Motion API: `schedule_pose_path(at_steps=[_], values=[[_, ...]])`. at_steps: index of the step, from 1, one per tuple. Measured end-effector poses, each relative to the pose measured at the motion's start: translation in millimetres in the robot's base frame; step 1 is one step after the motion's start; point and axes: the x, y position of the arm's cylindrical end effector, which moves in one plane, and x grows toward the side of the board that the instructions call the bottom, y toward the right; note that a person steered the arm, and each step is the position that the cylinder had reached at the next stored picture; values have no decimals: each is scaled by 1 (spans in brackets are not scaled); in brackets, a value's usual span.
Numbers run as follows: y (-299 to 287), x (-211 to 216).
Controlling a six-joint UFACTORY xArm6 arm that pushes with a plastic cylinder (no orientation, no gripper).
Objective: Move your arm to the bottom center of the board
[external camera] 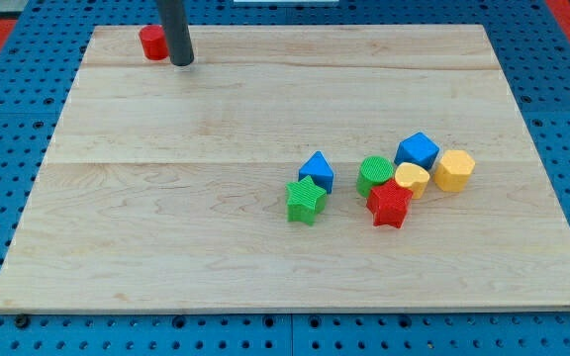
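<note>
my tip point(182, 63): on the counter point(166, 218) near its top-left corner, touching the right side of the red cylinder point(152, 43)
claw: none in view, only a dark rod
other blocks: clustered well apart, toward the counter's lower right
writing: none legible

Board point(166, 247): my tip point(182, 62) at 11 o'clock, red cylinder point(152, 42) just beside, at its 10. Cluster at 4 o'clock: green star point(306, 201), blue block point(317, 170), green cylinder point(374, 174), red star point(390, 204), yellow block point(412, 179), blue cube point(418, 150), yellow hexagon point(453, 170).

My tip point(182, 63), upright rod, view's top-left.
</note>
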Motion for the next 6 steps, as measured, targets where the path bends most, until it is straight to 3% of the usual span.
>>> schedule_pose_path(at_steps=[2, 3, 4, 5, 6], values=[[33, -16], [65, 5], [105, 111], [104, 215], [63, 256]])
